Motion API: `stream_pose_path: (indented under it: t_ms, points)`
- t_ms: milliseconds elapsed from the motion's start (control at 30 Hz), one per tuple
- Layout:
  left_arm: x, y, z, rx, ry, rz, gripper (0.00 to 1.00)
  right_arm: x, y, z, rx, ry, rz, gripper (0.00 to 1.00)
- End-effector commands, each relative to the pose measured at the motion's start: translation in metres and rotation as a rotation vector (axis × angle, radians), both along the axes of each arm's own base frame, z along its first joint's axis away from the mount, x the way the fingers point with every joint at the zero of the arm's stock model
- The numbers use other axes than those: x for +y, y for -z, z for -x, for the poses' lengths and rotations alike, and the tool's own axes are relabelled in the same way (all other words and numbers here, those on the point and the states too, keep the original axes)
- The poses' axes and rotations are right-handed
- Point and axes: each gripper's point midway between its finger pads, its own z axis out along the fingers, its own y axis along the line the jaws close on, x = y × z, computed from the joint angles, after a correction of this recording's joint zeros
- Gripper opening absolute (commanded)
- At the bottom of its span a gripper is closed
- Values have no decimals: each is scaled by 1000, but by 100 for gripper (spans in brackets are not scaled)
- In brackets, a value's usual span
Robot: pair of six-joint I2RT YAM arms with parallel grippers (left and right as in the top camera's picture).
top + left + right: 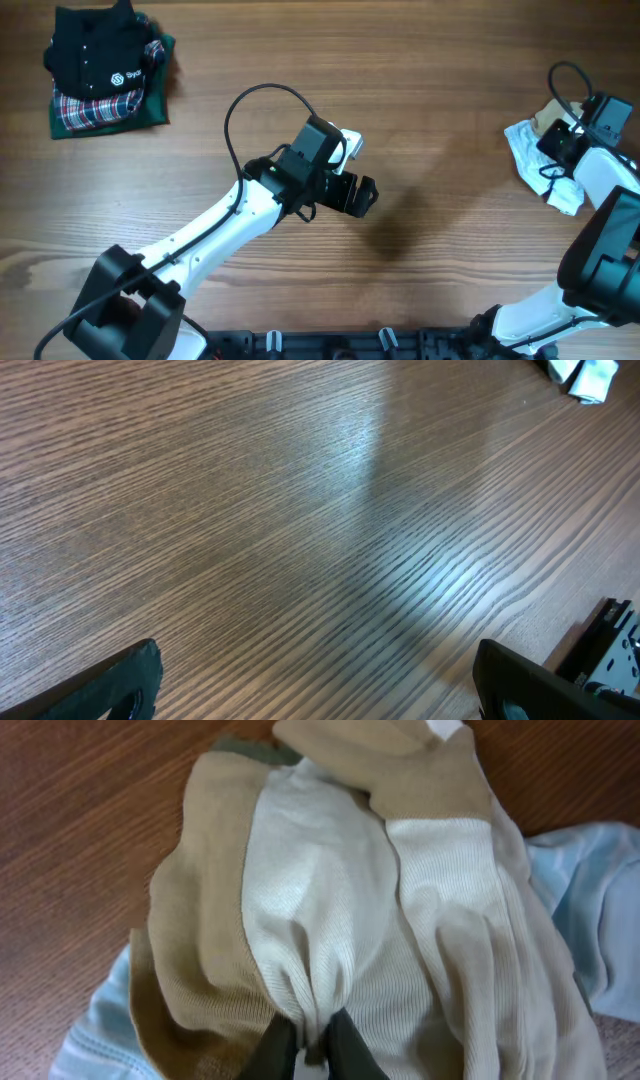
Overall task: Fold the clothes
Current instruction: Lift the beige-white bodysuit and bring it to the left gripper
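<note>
The clothes [330, 890], an off-white ribbed garment with tan-beige sections and a bit of green trim, fill the right wrist view and lie bunched at the table's far right edge [535, 140]. My right gripper [312, 1048] is shut on a pinched fold of the off-white cloth, which gathers into pleats between the two dark fingers. In the overhead view that gripper [563, 142] sits on the pile. My left gripper [362, 196] hovers over bare wood mid-table, open and holding nothing, its fingertips [120, 685] wide apart.
A pale blue garment [590, 910] lies under and beside the clothes. A black shirt with a white logo [100, 55] sits on plaid and green cloth at the back left. A black rail [330, 345] runs along the table's front edge.
</note>
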Motion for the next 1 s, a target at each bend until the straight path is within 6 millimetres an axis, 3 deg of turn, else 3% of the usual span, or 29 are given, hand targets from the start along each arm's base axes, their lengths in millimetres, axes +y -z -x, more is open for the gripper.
stream_pose_path:
  t_ms: [0, 100, 200, 300, 367, 500, 633, 800, 967]
  points:
    - [-2, -3, -6, -40, 4, -7, 100, 15, -41, -12, -109, -60, -48, 4]
    - [-5, -6, -12, -66, -1, 6, 100, 41, -104, -19, -290, -127, -124, 4]
    - [0, -7, -21, -89, -28, -3, 100, 86, -166, -22, -454, -269, -201, 4]
    - [20, -12, -37, -57, -142, 16, 100, 153, -212, -17, -562, -459, -304, 4]
    - [35, -22, -46, -49, -213, 34, 100, 196, -220, -8, -557, -584, -397, 4]
    - [63, -65, -54, -111, -282, 104, 99, 268, -207, 11, -456, -754, -542, 5]
    - [68, -102, -46, -186, -282, 157, 97, 325, -206, 24, -413, -896, -589, 4]
    - [52, -122, -39, -194, -204, 261, 99, 357, -195, 29, -354, -938, -665, 4]
    - [48, -128, -41, -214, -195, 288, 100, 387, -199, 35, -356, -1005, -719, 4]
